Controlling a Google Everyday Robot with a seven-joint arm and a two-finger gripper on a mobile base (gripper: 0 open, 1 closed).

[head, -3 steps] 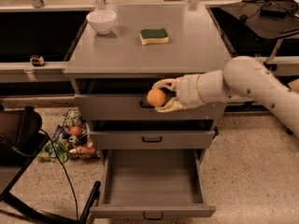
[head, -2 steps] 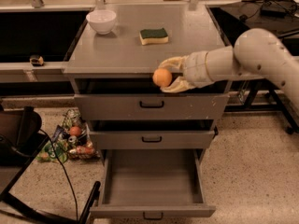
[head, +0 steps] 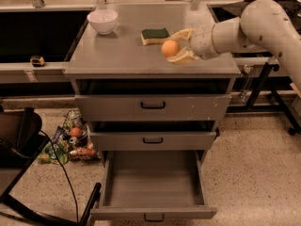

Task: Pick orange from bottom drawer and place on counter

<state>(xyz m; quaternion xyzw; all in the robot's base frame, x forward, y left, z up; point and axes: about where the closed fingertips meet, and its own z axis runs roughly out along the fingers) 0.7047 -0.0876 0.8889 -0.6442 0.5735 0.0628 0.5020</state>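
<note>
One orange (head: 170, 48) is gripped in the gripper (head: 178, 46), its pale fingers (head: 182, 33) closed on the fruit from above and below. Gripper sits over the right part of the counter (head: 117, 58); the arm (head: 263, 22) reaches in from the counter's right side. Cannot tell whether the orange touches the counter surface or hangs just above it.

On the counter: a sponge (head: 155, 36), green top and yellow base, just behind and left of the orange, close to it but apart. A white bowl (head: 102, 20) sits at the counter's back left corner, well apart from the gripper. Bare counter lies in front of and to the left of the orange.

Below the counter: top drawer (head: 153, 108) and middle drawer (head: 153, 140) are pushed in, each with a black handle. Bottom drawer (head: 153, 187) is pulled fully out toward the camera, grey floor visible inside.

Left of the cabinet, on the floor: a basket of colourful clutter (head: 70, 142) with a reddish fruit in it, a black cable (head: 61, 168) and a dark chair (head: 19, 131). A dark side bench (head: 42, 32) is left of the counter, a small dark object (head: 36, 60) on its front ledge.
</note>
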